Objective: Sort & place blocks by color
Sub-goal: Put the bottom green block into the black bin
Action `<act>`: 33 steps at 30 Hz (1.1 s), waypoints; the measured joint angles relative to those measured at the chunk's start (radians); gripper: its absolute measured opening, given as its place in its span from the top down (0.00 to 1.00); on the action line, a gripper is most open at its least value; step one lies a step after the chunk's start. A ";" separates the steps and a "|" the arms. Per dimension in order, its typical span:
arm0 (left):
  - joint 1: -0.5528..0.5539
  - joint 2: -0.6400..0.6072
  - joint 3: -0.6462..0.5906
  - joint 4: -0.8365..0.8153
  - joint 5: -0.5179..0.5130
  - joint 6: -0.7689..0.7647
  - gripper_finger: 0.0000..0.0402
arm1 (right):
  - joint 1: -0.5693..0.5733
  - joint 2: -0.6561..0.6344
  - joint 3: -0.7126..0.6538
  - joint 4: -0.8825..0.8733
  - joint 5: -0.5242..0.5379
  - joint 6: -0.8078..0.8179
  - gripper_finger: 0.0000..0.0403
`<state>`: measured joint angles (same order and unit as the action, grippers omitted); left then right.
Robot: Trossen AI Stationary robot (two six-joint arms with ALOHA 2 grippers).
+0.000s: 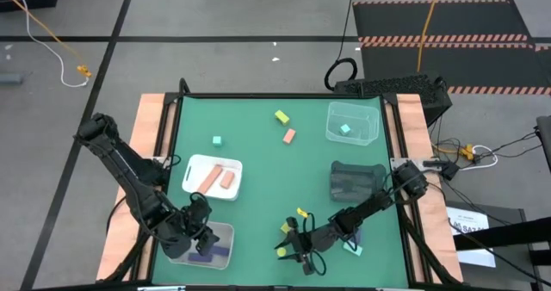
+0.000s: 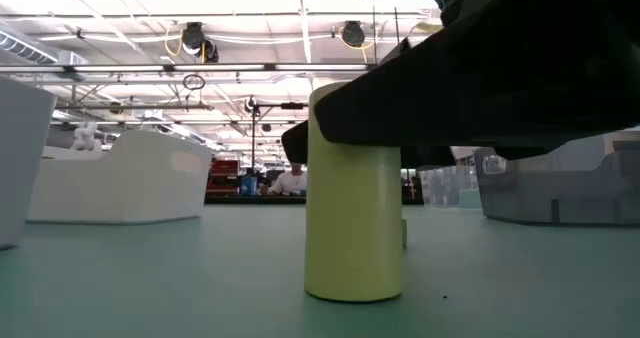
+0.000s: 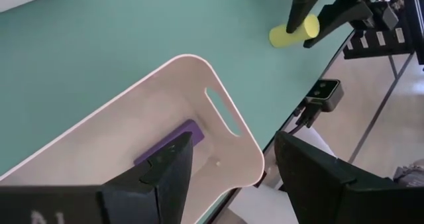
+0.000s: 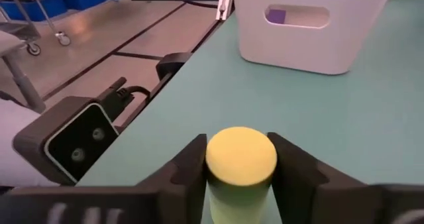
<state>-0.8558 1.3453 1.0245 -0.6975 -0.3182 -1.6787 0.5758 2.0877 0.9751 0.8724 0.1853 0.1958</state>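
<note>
The right gripper clasps the yellow cylinder, seemingly light, rigid, matte, across its round sides; the left gripper hangs spread.

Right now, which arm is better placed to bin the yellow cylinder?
Right. The right gripper already brackets the yellow cylinder at the table's near edge. The left gripper is open over the white bin with the purple block.

Grey concrete floor is surrounding the table; red-striped black mats are lying far right; ceiling lights are glowing overhead.
</note>
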 joint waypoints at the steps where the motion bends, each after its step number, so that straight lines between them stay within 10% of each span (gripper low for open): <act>1: 0.000 0.000 0.000 0.000 0.000 0.000 0.47 | 0.000 0.000 0.000 0.000 -0.002 0.000 0.73; 18: 0.075 0.000 0.000 0.031 -0.097 0.175 0.47 | -0.052 -0.418 -0.001 -0.357 0.131 -0.353 0.73; 33: 0.258 0.000 0.000 0.444 -0.312 1.086 0.47 | -0.085 -0.769 -0.001 -0.362 0.284 -1.031 0.73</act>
<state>-0.5978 1.3457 1.0245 -0.2533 -0.6305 -0.5931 0.4904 1.3189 0.9741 0.5102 0.4690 -0.8356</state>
